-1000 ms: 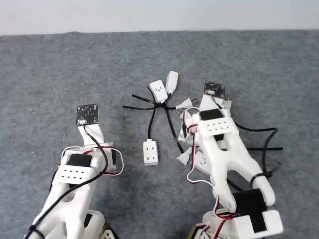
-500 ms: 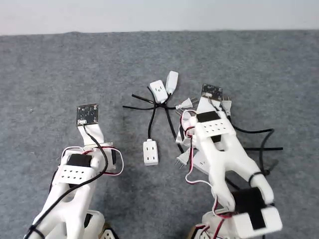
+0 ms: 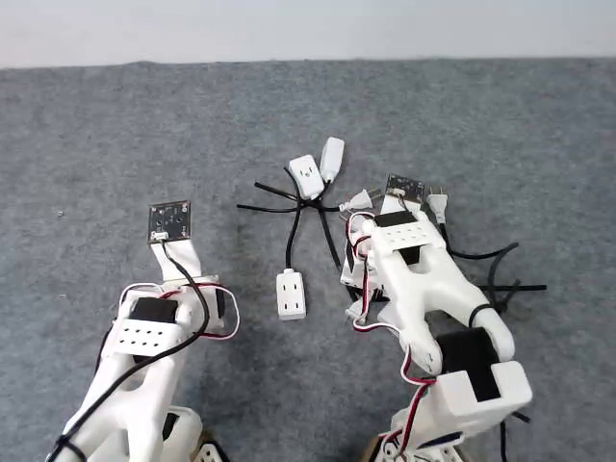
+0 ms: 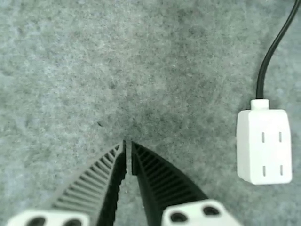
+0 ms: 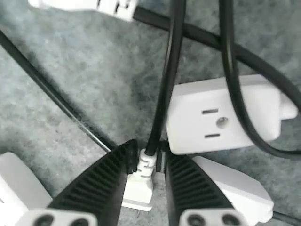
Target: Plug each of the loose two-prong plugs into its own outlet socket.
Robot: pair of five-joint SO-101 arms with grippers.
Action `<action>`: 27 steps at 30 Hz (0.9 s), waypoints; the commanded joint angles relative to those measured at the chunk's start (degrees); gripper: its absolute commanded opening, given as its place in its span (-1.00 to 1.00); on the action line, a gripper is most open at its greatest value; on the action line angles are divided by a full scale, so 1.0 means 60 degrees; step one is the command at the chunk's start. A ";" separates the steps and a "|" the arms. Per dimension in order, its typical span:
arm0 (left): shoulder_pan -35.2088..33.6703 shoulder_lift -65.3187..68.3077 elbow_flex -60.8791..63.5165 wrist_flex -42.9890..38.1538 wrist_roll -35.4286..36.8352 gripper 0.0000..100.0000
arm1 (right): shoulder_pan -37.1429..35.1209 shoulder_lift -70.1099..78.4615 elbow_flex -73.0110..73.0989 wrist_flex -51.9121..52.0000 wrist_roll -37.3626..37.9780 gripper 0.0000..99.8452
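Far left, the left hand (image 4: 128,155) hangs just above the grey bench (image 4: 84,56), its 2 ribbed fingers pressed together on nothing. Just beside it lies a white socket block (image 4: 262,146), flat on its back with its slots up and a black lead running away from it.

Middle of the bench, a second socket (image 3: 306,176) sits at the knot of leads. A loose plug (image 3: 358,200) lies near it with its prongs bare.

Over on the right, the right hand (image 5: 146,164) is down in the tangle and clamped on a small white plug (image 5: 140,186). It pinches the neck, right where the black cord (image 5: 170,70) comes out. A 3-hole outlet (image 5: 221,120) lies just beside that grip, and a far plug (image 3: 438,204) lies on the bench beyond the arm.

Now the feel of it. These plugs look feather-light: hard moulded plastic, smooth enough to twist in a pinch. The neck is a poor hold, I'd say, because it flexes and the prongs can droop off line. The better hold is the flat sides of the body, just behind the prongs. The cords look springy and they cross each other, so expect drag on any lift. The socket blocks look just as light, and a push will likely skid them across the bench unless the other hand braces them.
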 commanded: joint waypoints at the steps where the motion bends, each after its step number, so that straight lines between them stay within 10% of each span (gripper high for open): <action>1: 0.0059 -0.0029 -0.0066 -0.0176 -0.0073 -0.97 | 0.0168 -0.0022 -0.0484 0.0095 0.0059 -0.92; 15: 0.0015 -0.0029 -0.0139 -0.0117 -0.0117 -0.97 | -0.0637 -0.1326 -0.0410 0.0711 0.2154 -0.98; 27: -0.0923 0.1963 -0.1604 0.0278 -0.2447 -0.97 | -0.1736 -0.5136 0.0645 0.1267 0.5026 -0.98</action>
